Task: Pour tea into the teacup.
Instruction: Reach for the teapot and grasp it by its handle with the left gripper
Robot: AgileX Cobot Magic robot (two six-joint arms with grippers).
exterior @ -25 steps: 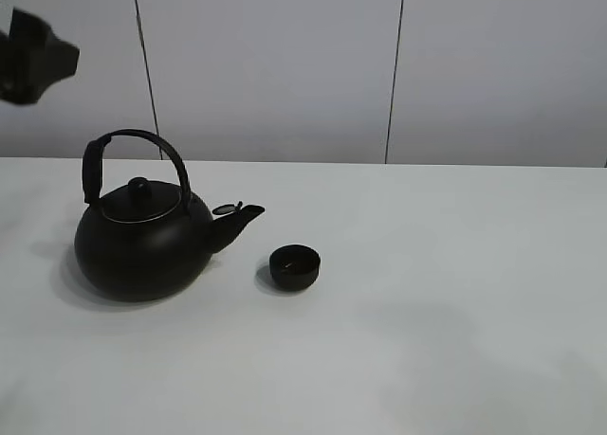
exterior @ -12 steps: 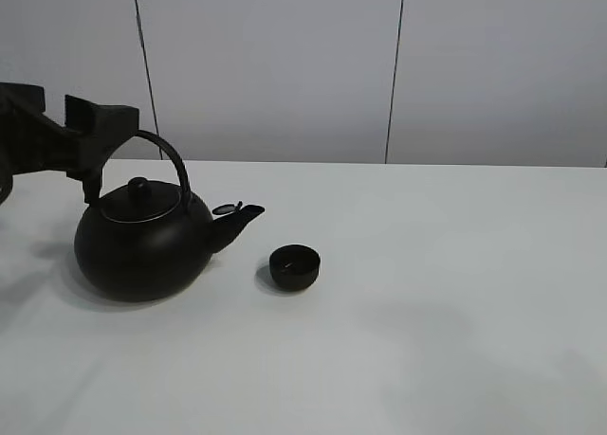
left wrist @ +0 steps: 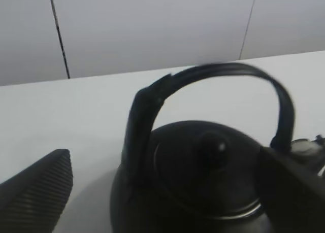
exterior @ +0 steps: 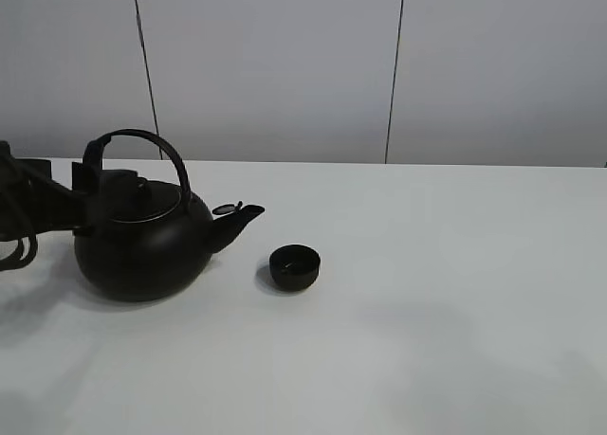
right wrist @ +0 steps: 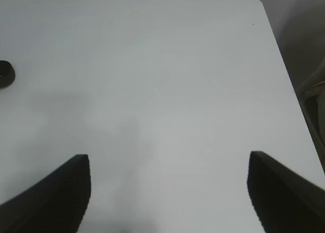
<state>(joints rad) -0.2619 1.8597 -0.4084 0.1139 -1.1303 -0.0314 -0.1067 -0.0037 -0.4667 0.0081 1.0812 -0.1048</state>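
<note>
The small black teacup [exterior: 295, 266] sits on the white table [exterior: 455, 293], just right of the spout of the big black kettle [exterior: 142, 241]. My left gripper [exterior: 106, 193] reaches in from the left at the kettle's handle [exterior: 142, 136]. In the left wrist view the left gripper [left wrist: 163, 157] is open, its fingers either side of the kettle [left wrist: 203, 192], whose arched handle [left wrist: 213, 73] rises above it, not gripped. My right gripper [right wrist: 168, 159] is open and empty over bare table; the teacup [right wrist: 5, 73] shows at that view's edge. No tea is visible.
A grey panelled wall [exterior: 285, 65] stands behind the table. In the right wrist view the table's edge [right wrist: 287, 75] runs along the side, with a corner at the far end.
My left arm has come down from the upper left to the kettle's handle level and now sits low against the kettle's left side. Kettle and teacup have not moved.
</note>
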